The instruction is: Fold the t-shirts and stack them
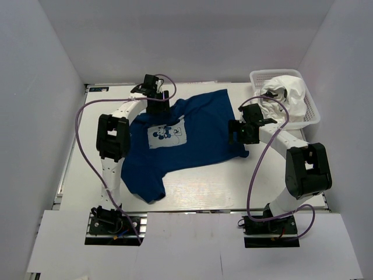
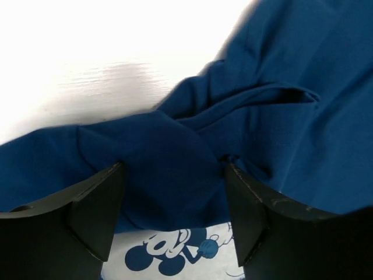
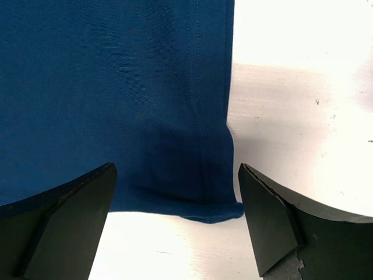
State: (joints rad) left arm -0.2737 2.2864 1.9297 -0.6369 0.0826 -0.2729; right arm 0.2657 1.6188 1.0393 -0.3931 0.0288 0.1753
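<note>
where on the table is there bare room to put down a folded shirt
Widest bare patch: the strip of table between the navy shirt and the table's near edge. A smaller one lies in the far left corner, beside the left arm. Crowded: the right side, with the basket and the right arm.

First t-shirt (image 1: 198,134) lies on table (image 1: 233,186); second t-shirt (image 1: 288,87) in basket (image 1: 313,114).

Plain white walls (image 1: 192,35) (evenly lit) enclose a white table (image 1: 204,192).
</note>
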